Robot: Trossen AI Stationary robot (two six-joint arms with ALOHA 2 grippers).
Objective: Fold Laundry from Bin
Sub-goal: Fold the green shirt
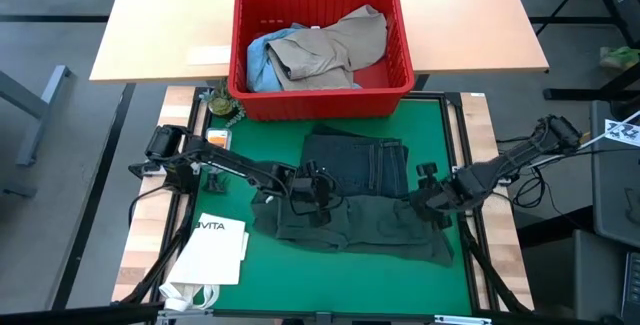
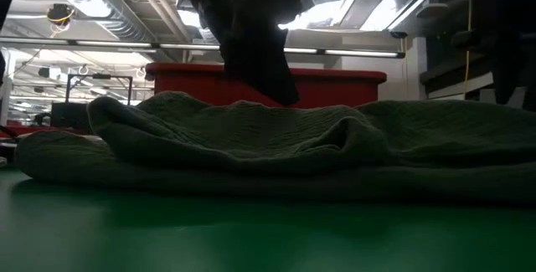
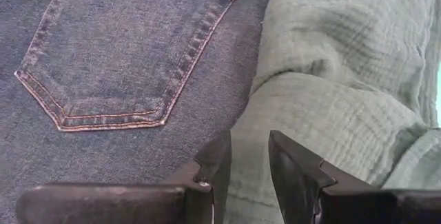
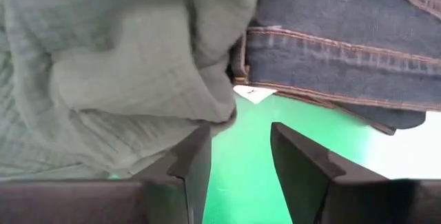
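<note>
A dark green shirt (image 1: 350,227) lies spread along the green mat (image 1: 450,125), its far edge up against folded dark navy trousers (image 1: 355,163). My left gripper (image 1: 312,193) stands low over the shirt's left part, beside the trousers' back pocket (image 3: 117,65); its fingers (image 3: 249,148) are a narrow gap apart. My right gripper (image 1: 432,203) is open at the shirt's right end, with bare mat showing between its fingers (image 4: 241,138). The red bin (image 1: 320,100) stands at the mat's far edge, holding a khaki garment (image 1: 335,50) and a light blue one (image 1: 260,60). My left gripper points down at the shirt's crinkled cloth (image 3: 248,176) near the trousers; I cannot tell whether its fingers touch it. My right gripper has a rounded fold of the shirt (image 4: 207,107) lying against the outer tip of one finger (image 4: 196,145); nothing sits between its fingers.
A white paper bag printed "VITA" (image 1: 215,250) lies on the mat's near left. A small dark green object (image 1: 222,105) sits left of the bin. In the low view the shirt (image 2: 276,146) forms a low heap in front of the bin (image 2: 352,88).
</note>
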